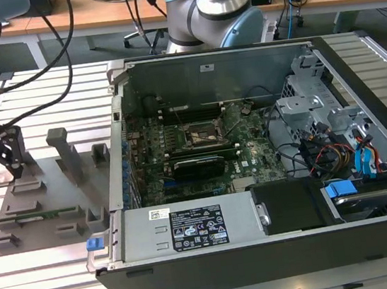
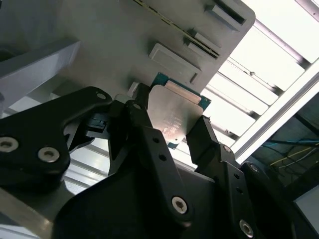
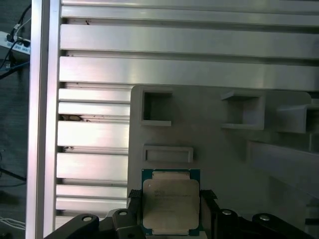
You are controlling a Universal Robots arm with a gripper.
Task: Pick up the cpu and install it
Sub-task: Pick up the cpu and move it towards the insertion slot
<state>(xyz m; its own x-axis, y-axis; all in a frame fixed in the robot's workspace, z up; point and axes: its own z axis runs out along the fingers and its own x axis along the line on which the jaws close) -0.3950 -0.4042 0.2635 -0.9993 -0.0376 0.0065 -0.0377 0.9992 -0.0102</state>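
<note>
The cpu is a small square chip with a silvery top and a thin green edge, and it also shows in the second wrist view. My gripper has a black finger pressed against each of two opposite sides, so it is shut on the chip. The chip is at the grey holder plate; I cannot tell whether it still rests on the plate. In the exterior view my gripper is at that plate's left end, far from the open computer case. The dark socket frame sits on the motherboard.
The holder plate carries raised blocks and slots. A long black card lies just in front of the socket. Case walls, drive cages and cables surround the board. A label-covered power supply is at the case's front.
</note>
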